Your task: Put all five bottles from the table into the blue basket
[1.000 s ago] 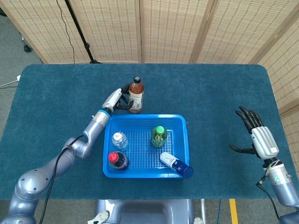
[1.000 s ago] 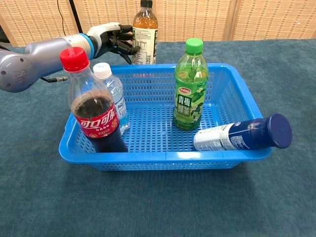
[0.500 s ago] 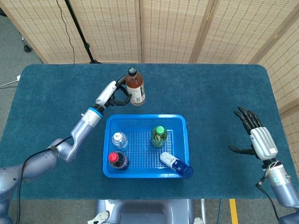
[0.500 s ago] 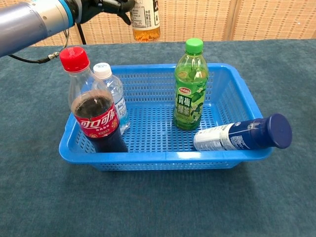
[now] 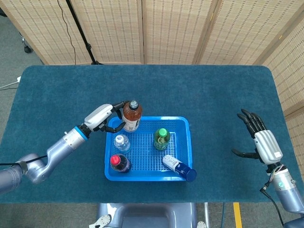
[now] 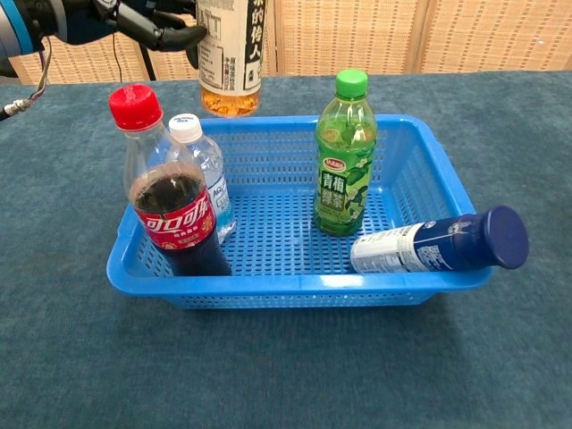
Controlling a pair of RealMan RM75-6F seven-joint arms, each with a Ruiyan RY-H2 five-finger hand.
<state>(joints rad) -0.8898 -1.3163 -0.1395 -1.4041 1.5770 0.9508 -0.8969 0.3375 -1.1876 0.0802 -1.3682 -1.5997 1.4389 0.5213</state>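
Holding the tea bottle (image 5: 131, 115) in my left hand (image 5: 101, 117), I have it in the air over the far left corner of the basket (image 5: 148, 176). My fingers (image 6: 170, 36) are closed around its side, near the label, and the bottle is upright with the dark cap on top. In the chest view its bottom hangs above the far rim of the basket and touches nothing. The upper part of the bottle is cut off in that view.

Four bottles are inside the basket. The cola bottle (image 6: 168, 192) with the red cap stands in the near left corner. The small water bottle (image 6: 203, 170) with the white cap stands just behind it, close to the left wall. The green bottle (image 6: 344, 159) stands upright near the middle, a little to the right. The blue bottle (image 6: 438, 245) lies on its side in the near right corner, and its cap end leans over the right rim.

My right hand (image 5: 262, 140) is well apart from the basket, above the right edge of the table (image 5: 218, 90). Its fingers are spread and it holds nothing. It shows only in the head view.
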